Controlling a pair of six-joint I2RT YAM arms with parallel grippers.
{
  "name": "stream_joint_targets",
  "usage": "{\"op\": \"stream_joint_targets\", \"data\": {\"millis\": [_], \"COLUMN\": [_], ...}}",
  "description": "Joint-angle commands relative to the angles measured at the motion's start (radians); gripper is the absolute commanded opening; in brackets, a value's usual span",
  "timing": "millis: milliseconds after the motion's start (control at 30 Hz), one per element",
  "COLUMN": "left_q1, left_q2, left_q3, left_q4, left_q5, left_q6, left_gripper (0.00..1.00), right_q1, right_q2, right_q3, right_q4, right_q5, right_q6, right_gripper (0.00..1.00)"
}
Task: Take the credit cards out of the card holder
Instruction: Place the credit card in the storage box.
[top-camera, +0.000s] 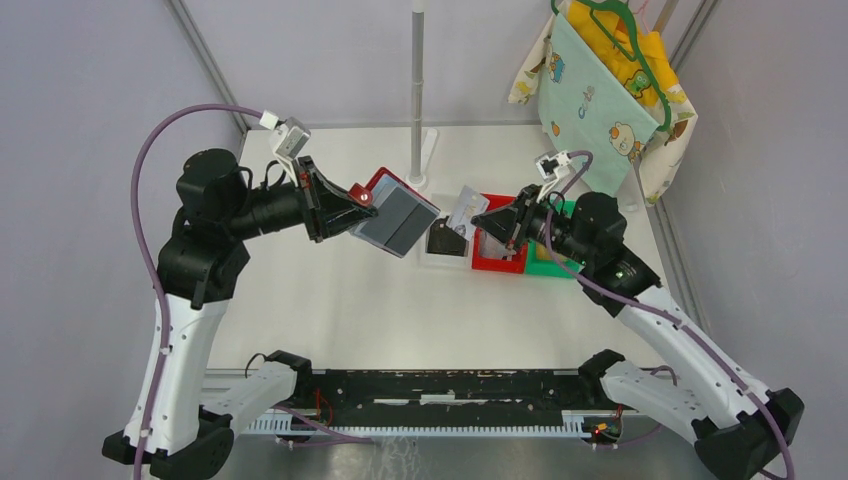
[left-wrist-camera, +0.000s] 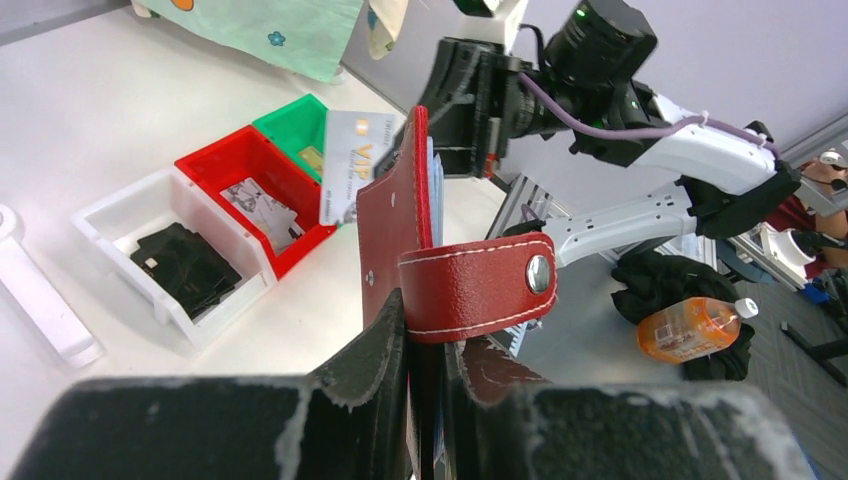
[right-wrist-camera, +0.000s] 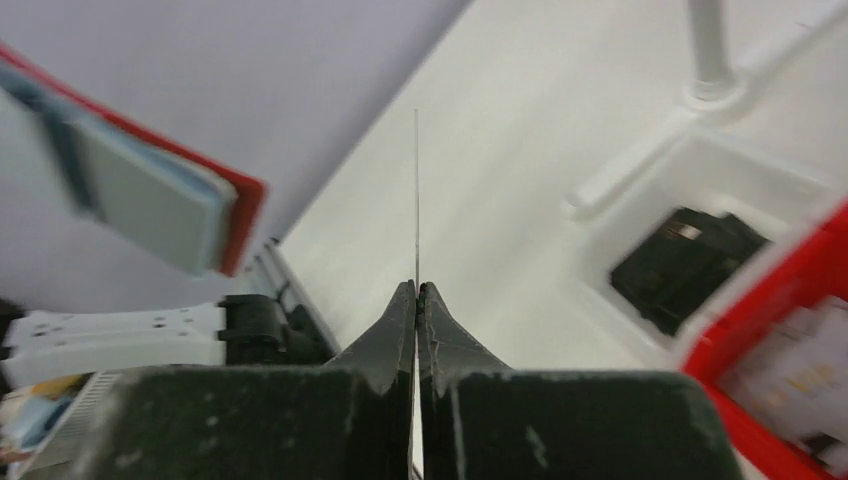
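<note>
- My right gripper (right-wrist-camera: 417, 300) is pressed flat together on one credit card (right-wrist-camera: 417, 200). Its own wrist view shows that card only as a hairline edge rising from the fingertips, while the left wrist view shows its pale printed face.
- My left gripper (left-wrist-camera: 425, 345) pinches the strap edge of the card holder (left-wrist-camera: 395, 235), which sticks out sideways, lifted off the table (top-camera: 400, 310). The red strap (left-wrist-camera: 470, 290) with its snap loops across just beyond my fingers.
- The top view shows the holder's grey pocket panels, spread open, facing up and tilted.
- The pinched card is apart from the holder, on its right in the top view, with a gap of air between my two grippers.
- Bare white tabletop runs from under the holder back toward my arm bases.
- Under and beyond the right gripper, three bins touch side by side in a row:
  - the white bin (left-wrist-camera: 110, 215) holds a black item (left-wrist-camera: 185, 265);
  - the red bin (left-wrist-camera: 225, 160) holds a loose card (left-wrist-camera: 255, 205) lying flat;
  - the green bin (left-wrist-camera: 295, 120) is last.
- Behind the bins a pole (top-camera: 417, 90) stands on its base.
- A cloth bag (top-camera: 600, 100) hangs at the far right, and the enclosure walls close the table on both sides.
</note>
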Motion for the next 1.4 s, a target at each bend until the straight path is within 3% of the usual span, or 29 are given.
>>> {"op": "stream_joint_targets", "data": {"millis": [0, 267, 767, 1067, 1367], "left_q1": [0.0, 0.0, 0.0, 0.0, 0.0], "left_q2": [-0.004, -0.009, -0.037, -0.045, -0.05], "left_q3": [0.054, 0.052, 0.019, 0.006, 0.004], "left_q4": [0.005, 0.014, 0.063, 0.078, 0.084], "left_q5": [-0.018, 0.003, 0.061, 0.072, 0.074], "left_q6": [0.067, 0.061, 0.026, 0.014, 0.009], "left_gripper": [0.02, 0.02, 0.02, 0.02, 0.02], "right_q1": [-0.086, -0.203, -0.226, -0.225, -0.225], "right_q2": [0.077, 0.232, 0.559, 0.659, 0.711], "right_q3": [0.107, 0.164, 0.212, 0.216, 0.239], "right_q4": [-0.309, -0.448, -0.375, -0.313, -0.353], "right_q5": [0.047, 0.176, 0.212, 0.189, 0.232], "right_q6": [-0.22, -0.345, -0.394, -0.382, -0.414], "right_gripper": [0.0, 0.0, 0.0, 0.0, 0.0]}}
